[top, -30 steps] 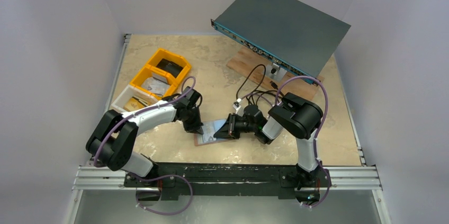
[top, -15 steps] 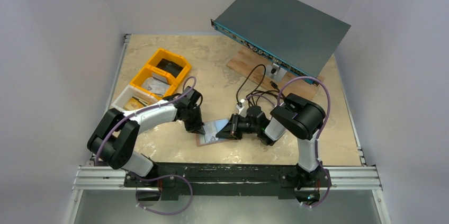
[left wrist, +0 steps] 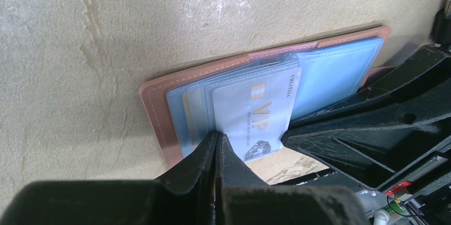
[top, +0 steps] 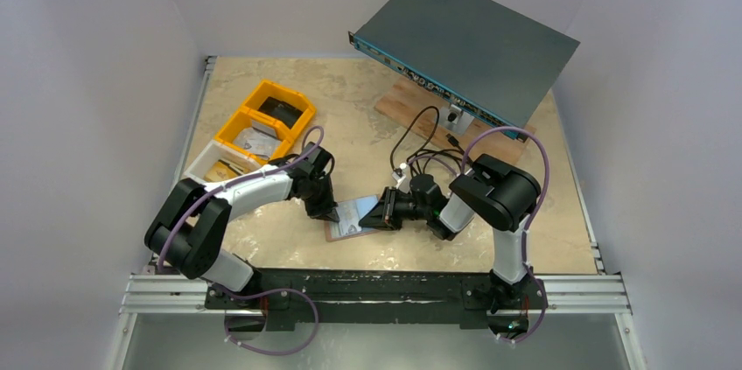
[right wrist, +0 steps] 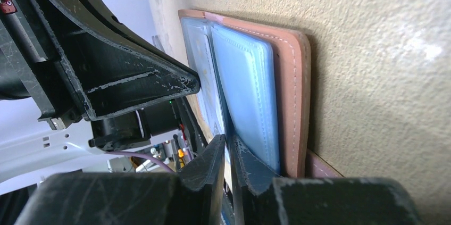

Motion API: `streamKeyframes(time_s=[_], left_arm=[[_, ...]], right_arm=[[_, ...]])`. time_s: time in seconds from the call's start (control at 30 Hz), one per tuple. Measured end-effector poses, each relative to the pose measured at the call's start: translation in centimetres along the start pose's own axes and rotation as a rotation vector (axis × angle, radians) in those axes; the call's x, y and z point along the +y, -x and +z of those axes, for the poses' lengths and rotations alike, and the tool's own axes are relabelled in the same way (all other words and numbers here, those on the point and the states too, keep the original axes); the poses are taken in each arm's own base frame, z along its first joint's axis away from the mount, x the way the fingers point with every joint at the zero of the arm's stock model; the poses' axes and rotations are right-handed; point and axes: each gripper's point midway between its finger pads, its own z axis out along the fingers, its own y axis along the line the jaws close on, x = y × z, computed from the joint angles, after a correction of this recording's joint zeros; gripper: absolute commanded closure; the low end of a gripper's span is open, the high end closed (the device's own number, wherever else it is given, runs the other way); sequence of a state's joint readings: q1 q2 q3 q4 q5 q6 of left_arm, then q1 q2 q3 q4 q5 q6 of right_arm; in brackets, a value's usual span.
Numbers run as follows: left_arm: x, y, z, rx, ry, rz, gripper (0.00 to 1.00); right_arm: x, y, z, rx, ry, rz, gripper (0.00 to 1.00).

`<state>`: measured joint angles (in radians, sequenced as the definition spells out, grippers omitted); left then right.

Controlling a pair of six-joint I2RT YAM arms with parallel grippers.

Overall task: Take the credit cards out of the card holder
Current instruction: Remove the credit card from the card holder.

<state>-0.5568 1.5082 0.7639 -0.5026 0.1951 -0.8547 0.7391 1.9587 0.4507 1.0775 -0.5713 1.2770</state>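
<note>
The tan card holder (top: 337,232) lies open on the table between both arms, its pale blue inside up. In the left wrist view its tan edge (left wrist: 154,105) frames clear sleeves and a pale VIP credit card (left wrist: 260,110) that sticks out of a sleeve. My left gripper (left wrist: 218,135) is shut on that card's corner; it also shows in the top view (top: 332,212). My right gripper (right wrist: 228,141) is shut at the edge of the VIP card, beside the holder's blue inner flap (right wrist: 244,81); it shows in the top view (top: 380,212). No dark card shows.
Two yellow bins (top: 262,121) and a white bin (top: 203,160) with small items stand at the left. A grey rack unit (top: 472,33) leans on a wooden board (top: 398,103) at the back right. Black cables (top: 420,150) trail behind my right wrist.
My right wrist has shifted slightly to the right. The left gripper and the holder stay almost in place.
</note>
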Motion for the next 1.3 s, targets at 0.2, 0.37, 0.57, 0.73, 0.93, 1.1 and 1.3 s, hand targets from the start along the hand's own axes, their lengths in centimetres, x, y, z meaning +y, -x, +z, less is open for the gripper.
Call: streamKeyframes(time_s=[0.2, 0.37, 0.57, 0.73, 0.93, 1.1, 1.3], left_arm=[[0.0, 0.0, 0.0, 0.003, -0.001, 0.000, 1.00], [0.0, 0.0, 0.0, 0.005, 0.001, -0.001, 1.00], [0.0, 0.0, 0.1, 0.013, 0.004, -0.004, 1.00], [0.0, 0.0, 0.1, 0.020, 0.002, -0.008, 1.00], [0.0, 0.0, 0.1, 0.025, -0.001, -0.011, 1.00], [0.0, 0.0, 0.1, 0.031, -0.001, -0.012, 1.00], [0.0, 0.0, 0.2, 0.037, -0.004, -0.013, 1.00]], right_arm=[[0.1, 0.2, 0.2, 0.001, 0.002, -0.001, 0.93], [-0.1, 0.2, 0.3, 0.002, -0.007, 0.002, 1.00], [-0.1, 0.3, 0.1, -0.006, -0.025, -0.005, 1.00], [-0.2, 0.8, -1.0, -0.057, -0.067, -0.024, 1.00], [-0.5, 1.4, -1.6, -0.091, -0.118, -0.059, 0.88], [0.1, 1.7, -0.8, -0.070, -0.093, -0.074, 0.75], [0.6, 1.9, 0.1, -0.045, -0.063, -0.083, 0.74]])
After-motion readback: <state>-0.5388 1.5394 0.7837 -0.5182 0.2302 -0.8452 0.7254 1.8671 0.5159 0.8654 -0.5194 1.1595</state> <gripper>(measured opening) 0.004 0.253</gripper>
